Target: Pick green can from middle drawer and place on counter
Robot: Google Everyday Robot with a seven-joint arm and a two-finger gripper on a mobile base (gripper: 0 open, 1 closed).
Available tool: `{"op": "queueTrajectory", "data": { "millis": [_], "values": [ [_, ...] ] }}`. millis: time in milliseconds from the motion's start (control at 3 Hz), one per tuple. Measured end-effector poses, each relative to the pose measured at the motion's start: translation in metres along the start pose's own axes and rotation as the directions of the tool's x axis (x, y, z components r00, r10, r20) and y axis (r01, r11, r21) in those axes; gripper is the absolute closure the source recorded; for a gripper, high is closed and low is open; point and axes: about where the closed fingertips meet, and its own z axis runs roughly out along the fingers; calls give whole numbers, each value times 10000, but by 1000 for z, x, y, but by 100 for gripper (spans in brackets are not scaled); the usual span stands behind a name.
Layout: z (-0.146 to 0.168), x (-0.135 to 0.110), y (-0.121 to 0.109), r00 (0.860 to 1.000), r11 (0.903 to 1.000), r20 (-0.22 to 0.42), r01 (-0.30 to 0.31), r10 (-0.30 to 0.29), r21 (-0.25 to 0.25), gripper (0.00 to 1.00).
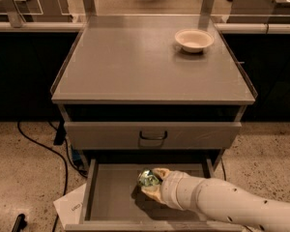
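Hand (153, 182) gripping green can (146, 178), inside middle drawer (111, 198)

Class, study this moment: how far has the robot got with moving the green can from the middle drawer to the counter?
Done: the middle drawer is pulled open. In hand: the gripper holds the green can, which is lifted off the drawer floor. Left: lifting the can out and setting it on the counter, which holds a white bowl.
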Motion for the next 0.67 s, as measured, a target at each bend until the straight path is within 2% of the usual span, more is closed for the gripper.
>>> {"op": "queueTrajectory", "data": {
  "millis": [333,667],
  "values": [
    [-18,-21,-12,9980,9967,-68,632,-630,507,100],
    [-18,-22,-12,9980,9967,-68,633,-631,509,100]
  ]
}}
